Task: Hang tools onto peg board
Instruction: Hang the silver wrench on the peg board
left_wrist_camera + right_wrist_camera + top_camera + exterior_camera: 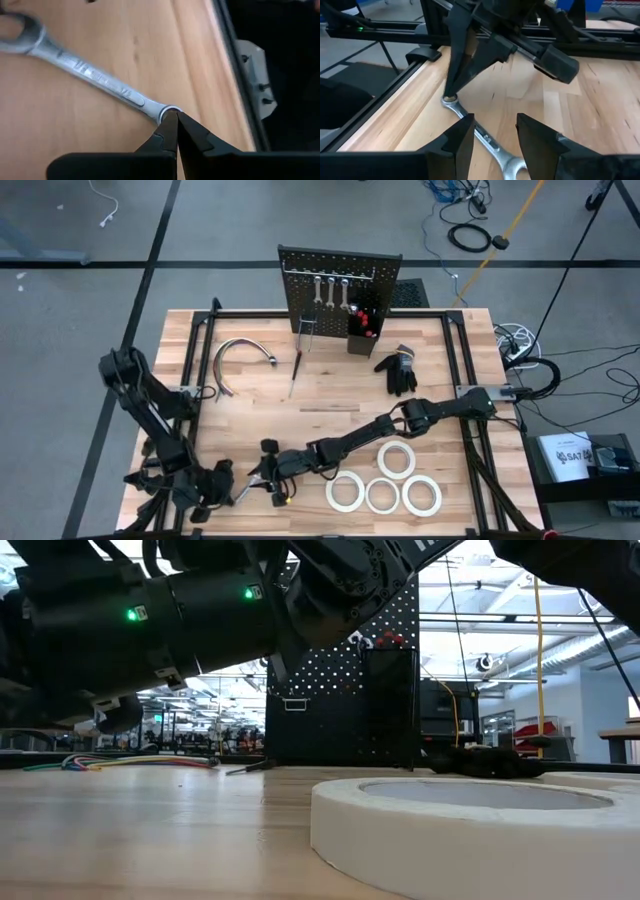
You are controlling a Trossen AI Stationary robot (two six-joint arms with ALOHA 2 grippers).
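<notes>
A silver wrench is held just above the wooden table near its front left corner. My left gripper is shut at one end of it. My right gripper, reaching in low from the right, stands open with one finger on each side of the wrench's shaft, touching nothing. The black peg board stands upright at the far edge. Three wrenches hang from its hooks, and a black bin holds red-handled tools. A screwdriver and several white tape rolls lie on the table. My left gripper has its fingertips closed on the rim of the wrench's small ring end. The fingers come from above, slanting down, and meet it only with their free ends. The wrench is held just off the table.
A black glove and a curved bundle of coloured cables lie in front of the peg board. A black rail frames the table's edges, close beside the wrench. A tape roll fills the foreground of the low view.
</notes>
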